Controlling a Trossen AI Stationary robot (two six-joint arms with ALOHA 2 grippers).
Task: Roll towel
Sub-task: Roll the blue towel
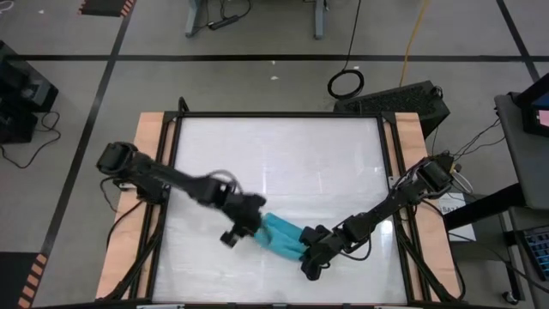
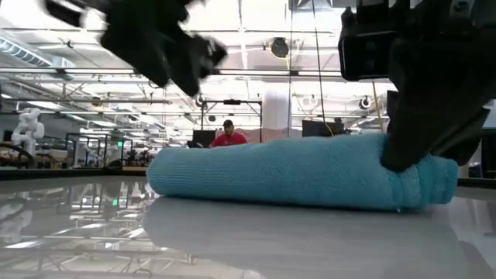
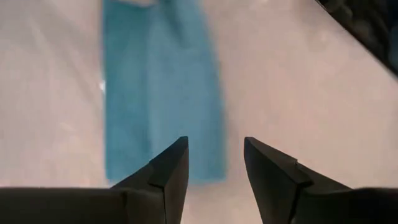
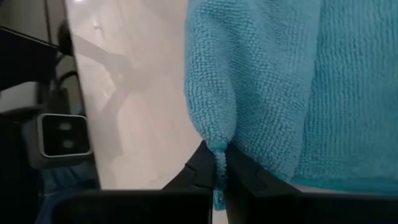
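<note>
Rolled towel (image 1: 281,235) lies pinched in right tool (image 1: 310,251).

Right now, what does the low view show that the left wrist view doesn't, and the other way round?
Only the low view shows the right end effector clamped on one end of the rolled towel, plus a person far behind. Only the left wrist view shows the left end effector open, above the white table. Both show the towel.

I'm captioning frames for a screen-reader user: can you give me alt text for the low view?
A rolled turquoise towel lies on the glossy white table, with the right gripper pressed down on one end. The left gripper hangs blurred above the other end, clear of the cloth. A person in red sits far behind.
</note>
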